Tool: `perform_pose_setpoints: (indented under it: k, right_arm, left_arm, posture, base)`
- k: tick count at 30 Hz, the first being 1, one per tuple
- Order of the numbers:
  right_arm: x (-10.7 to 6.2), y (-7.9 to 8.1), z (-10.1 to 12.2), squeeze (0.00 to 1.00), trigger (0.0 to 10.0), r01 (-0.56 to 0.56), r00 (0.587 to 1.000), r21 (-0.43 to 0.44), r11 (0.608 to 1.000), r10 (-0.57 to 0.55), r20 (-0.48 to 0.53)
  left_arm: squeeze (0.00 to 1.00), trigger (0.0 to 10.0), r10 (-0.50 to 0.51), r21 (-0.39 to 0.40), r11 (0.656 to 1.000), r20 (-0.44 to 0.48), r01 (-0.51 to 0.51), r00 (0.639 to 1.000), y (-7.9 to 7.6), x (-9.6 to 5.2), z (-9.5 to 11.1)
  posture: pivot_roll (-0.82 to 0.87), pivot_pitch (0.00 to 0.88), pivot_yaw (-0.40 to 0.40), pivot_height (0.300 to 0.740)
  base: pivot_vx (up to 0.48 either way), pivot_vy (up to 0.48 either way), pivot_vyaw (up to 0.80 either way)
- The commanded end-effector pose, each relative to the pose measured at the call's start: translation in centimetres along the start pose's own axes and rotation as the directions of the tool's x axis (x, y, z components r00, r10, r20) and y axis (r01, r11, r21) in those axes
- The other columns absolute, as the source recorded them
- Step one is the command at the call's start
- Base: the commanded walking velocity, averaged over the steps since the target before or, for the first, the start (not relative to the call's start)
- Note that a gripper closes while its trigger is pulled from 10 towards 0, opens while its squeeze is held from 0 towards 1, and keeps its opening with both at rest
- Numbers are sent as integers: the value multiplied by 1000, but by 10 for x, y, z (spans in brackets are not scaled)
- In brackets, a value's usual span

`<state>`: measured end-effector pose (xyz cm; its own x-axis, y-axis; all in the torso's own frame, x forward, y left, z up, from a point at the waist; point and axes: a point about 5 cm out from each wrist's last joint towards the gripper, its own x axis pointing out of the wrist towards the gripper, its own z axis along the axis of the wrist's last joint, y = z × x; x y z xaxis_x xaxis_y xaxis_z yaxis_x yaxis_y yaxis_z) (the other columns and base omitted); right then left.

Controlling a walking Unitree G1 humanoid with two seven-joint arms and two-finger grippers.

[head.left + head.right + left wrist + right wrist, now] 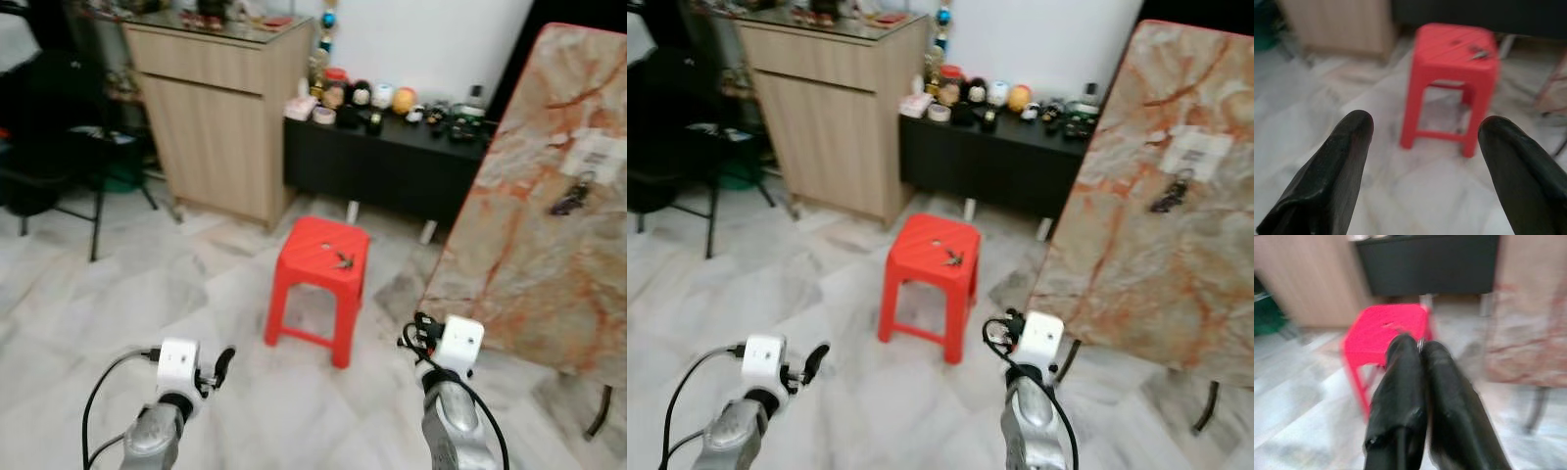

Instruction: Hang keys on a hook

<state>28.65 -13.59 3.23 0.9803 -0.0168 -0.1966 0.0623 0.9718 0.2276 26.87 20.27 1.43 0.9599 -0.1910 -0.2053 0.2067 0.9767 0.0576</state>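
A small bunch of keys [343,260] lies on top of a red plastic stool [318,257] in the middle of the floor. Another dark bunch of keys [571,199] hangs under a white hook plate [598,153] on a tilted marble slab [529,255] at the right. My left gripper [1420,122] is open, low at the front left, well short of the stool. To the stool's right, my right gripper [1419,345] is shut, its fingers pressed together and pointing toward the stool; a small glint shows at their tips.
A wooden cabinet [220,117] stands at the back left, beside a low black sideboard [392,162] with several small ornaments. A dark chair [49,166] stands at the far left. Pale marble floor [147,294] lies open around the stool.
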Motion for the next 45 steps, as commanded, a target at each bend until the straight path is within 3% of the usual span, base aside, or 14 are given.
perform_pose_setpoints:
  k: [1,7,13,16,21,29,34,42,45]
  right_arm:
    - [2,3,7,0,10000,-24,1000,36,999,24,7]
    - [6,20,25,0,10000,-153,988,40,987,152,16]
    - [6,31,30,0,10000,-217,976,40,975,217,0]
    - [2,42,38,0,10000,-322,945,40,946,324,-41]
    - [-1,43,54,0,10000,-382,922,53,923,384,-43]
    - [1,47,67,0,10000,-403,914,110,909,406,-7]
    - [-3,55,78,0,10000,-485,873,196,852,485,51]
    - [-1,50,86,0,10000,-512,859,240,825,502,105]
    - [2,48,88,0,10000,-534,844,269,801,526,110]
  left_arm:
    - [0,10000,-65,10,998,39,64,997,-5,6,12]
    - [0,10000,-257,53,966,103,252,961,-24,15,39]
    - [0,10000,-304,60,952,114,299,946,-29,17,46]
    - [0,10000,-372,59,928,107,367,922,-36,16,53]
    - [0,10000,-446,71,895,110,441,888,-44,12,62]
    - [0,10000,-481,100,876,160,471,862,-50,16,85]
    - [0,10000,-522,135,853,176,505,835,-56,16,99]
    - [0,10000,-529,181,847,201,499,825,-58,20,113]
    - [0,10000,-544,233,835,205,499,814,-61,20,122]
  posture:
    - [86,0,-87,740]
    - [88,0,-89,740]
    - [86,4,-89,740]
    - [80,12,-92,740]
    - [77,12,-98,740]
    - [85,5,-104,740]
    - [86,0,-106,740]
    - [89,0,-113,740]
    - [93,0,-123,740]
  base:
    - [0,0,0]
    - [0,0,0]
    - [0,0,0]
    - [0,0,0]
    - [0,0,0]
    - [0,0,0]
    - [0,0,0]
    - [0,0,0]
    - [0,0,0]
